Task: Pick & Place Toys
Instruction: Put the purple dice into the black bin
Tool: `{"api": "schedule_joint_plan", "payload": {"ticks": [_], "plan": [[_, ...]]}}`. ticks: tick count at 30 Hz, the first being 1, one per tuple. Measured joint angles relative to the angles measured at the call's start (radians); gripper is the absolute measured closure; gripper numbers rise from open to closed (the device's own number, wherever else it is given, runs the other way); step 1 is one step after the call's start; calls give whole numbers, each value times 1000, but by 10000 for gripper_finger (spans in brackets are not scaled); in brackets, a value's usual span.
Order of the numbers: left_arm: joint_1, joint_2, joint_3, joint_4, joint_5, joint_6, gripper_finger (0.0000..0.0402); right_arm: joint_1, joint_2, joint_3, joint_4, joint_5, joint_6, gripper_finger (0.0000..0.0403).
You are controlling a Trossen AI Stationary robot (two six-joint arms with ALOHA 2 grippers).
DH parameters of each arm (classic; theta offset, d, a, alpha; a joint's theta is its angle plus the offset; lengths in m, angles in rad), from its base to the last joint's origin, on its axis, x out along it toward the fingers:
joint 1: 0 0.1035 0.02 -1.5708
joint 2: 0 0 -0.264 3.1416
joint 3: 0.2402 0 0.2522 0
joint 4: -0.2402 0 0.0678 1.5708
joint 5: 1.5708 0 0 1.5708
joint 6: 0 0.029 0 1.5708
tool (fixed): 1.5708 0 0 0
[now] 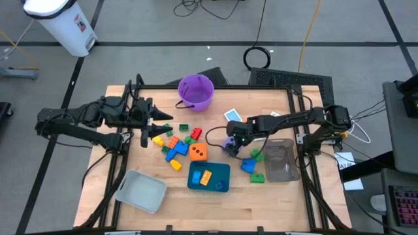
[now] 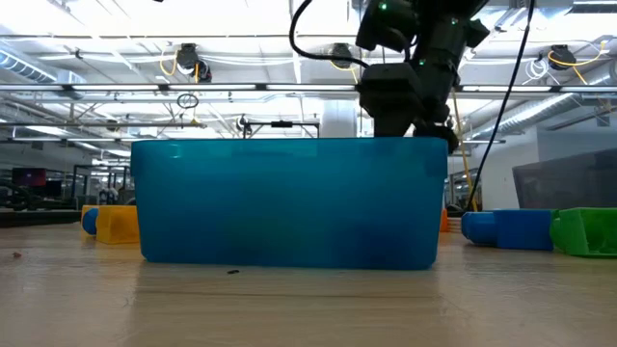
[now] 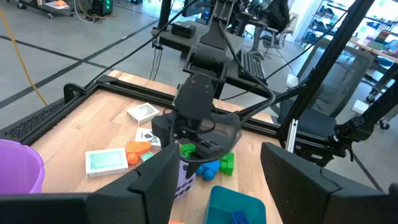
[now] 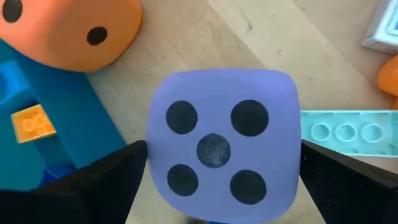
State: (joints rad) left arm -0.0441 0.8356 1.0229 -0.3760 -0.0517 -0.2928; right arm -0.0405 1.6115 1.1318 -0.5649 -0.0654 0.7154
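A purple die rests on the table with its five-dot face up, right of the orange die. My right gripper hangs just above it, open, pointing steeply down. One finger stands at each side of the die, and no touch shows. Loose bricks lie left of the orange die, and green and blue ones lie near the clear tray. Cards lie toward the far edge. My left gripper waits open above the table's left side, holding nothing.
A teal tray at the near middle holds an orange brick and two blue ones. A grey tray sits near left, a clear tray at the right, and a purple bucket at the far middle. A pale teal brick lies beside the purple die.
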Motion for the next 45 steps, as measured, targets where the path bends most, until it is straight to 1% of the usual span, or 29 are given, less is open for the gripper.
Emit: {"api": "schedule_joint_plan", "payload": {"ticks": [5, 9, 13, 19, 23, 29, 34, 36, 40, 45], "plan": [[0, 0, 0, -1, 0, -3, 170, -36, 0, -1, 1, -96, -30, 7], [0, 0, 0, -3, 0, -1, 170, -63, 0, -1, 1, -103, -48, 7], [0, 0, 0, -3, 0, 0, 170, -88, 0, -1, 0, -149, -60, 7], [0, 0, 0, -3, 0, 2, 170, -118, 0, -1, -2, -151, -82, 7], [0, 0, 0, -3, 0, 12, 170, -138, 0, -14, -5, -201, -95, 7], [0, 0, 0, -3, 0, 22, 170, -150, -2, -123, 135, -284, -5, 7], [0, 0, 0, -4, 0, 23, 170, -151, -4, -198, 290, -311, 71, 7], [0, 0, 0, -5, 0, 22, 170, -150, -3, -211, 316, -314, 86, 9], [0, 0, 0, -12, 0, 22, 170, -150, -3, -221, 314, -314, 86, 27], [0, 0, 0, -16, 0, 21, 170, -150, -3, -228, 314, -314, 86, 69]]}}
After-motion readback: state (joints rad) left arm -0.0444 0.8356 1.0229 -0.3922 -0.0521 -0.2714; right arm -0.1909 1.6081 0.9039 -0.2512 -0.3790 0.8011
